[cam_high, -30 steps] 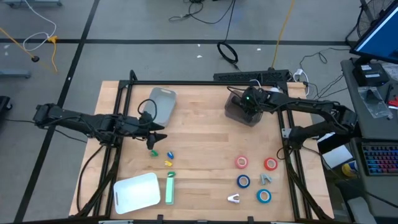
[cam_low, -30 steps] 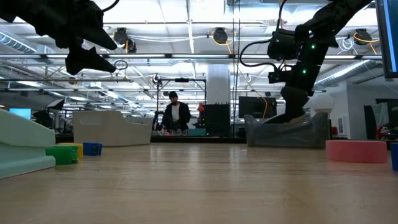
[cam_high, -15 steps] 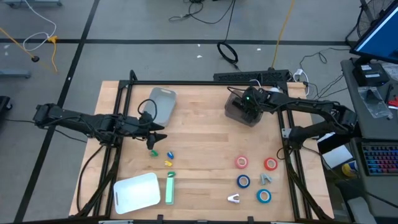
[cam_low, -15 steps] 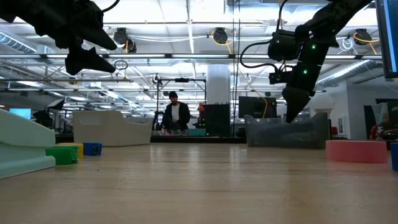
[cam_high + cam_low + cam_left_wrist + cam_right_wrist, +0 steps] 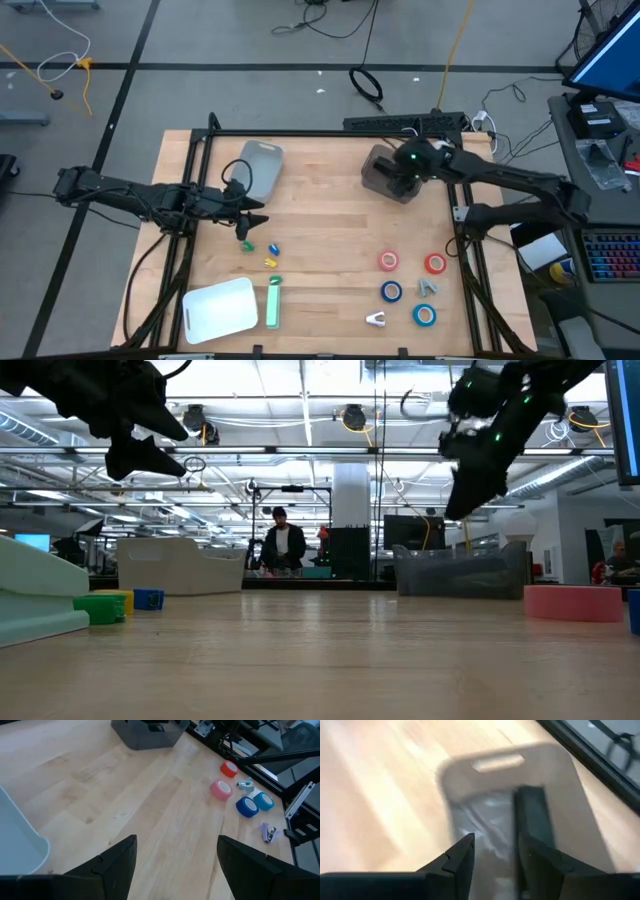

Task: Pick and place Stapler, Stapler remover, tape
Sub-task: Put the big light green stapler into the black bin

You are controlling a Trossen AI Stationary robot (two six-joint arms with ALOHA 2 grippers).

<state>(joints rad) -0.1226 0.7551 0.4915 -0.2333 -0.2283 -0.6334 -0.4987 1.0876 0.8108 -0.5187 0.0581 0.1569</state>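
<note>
Right gripper (image 5: 402,172) hangs over the grey bin (image 5: 385,178) at about 1 o'clock on the table (image 5: 320,240); in the low view it sits raised above the bin rim. Its wrist view shows the two fingers (image 5: 462,857) a narrow gap apart with nothing between them, and a dark, long object (image 5: 532,820) lying inside the bin beside clear wrapping.

Left gripper (image 5: 250,210) hovers at about 9 o'clock, just beside the pale tray (image 5: 258,168); fingers (image 5: 117,857) spread wide, empty.

Tape: four rolls grouped at about 4 o'clock. Pink-red roll (image 5: 388,261) and red roll (image 5: 435,264) lie on the far side of the group; two blue rolls (image 5: 391,291) (image 5: 425,315) lie nearer the front edge. All flat on the wood, apart from each other and from both grippers.

A small grey metal piece (image 5: 428,288) lies between the rolls, and a pale lilac clip-like item (image 5: 376,319) sits at about 5 o'clock.

Green stapler-like bar (image 5: 274,303) lies at 7 o'clock just beside a white lid (image 5: 220,308). Small green, blue and yellow blocks (image 5: 262,250) sit near the left gripper.

A person (image 5: 283,542) stands in the room beyond the table.
</note>
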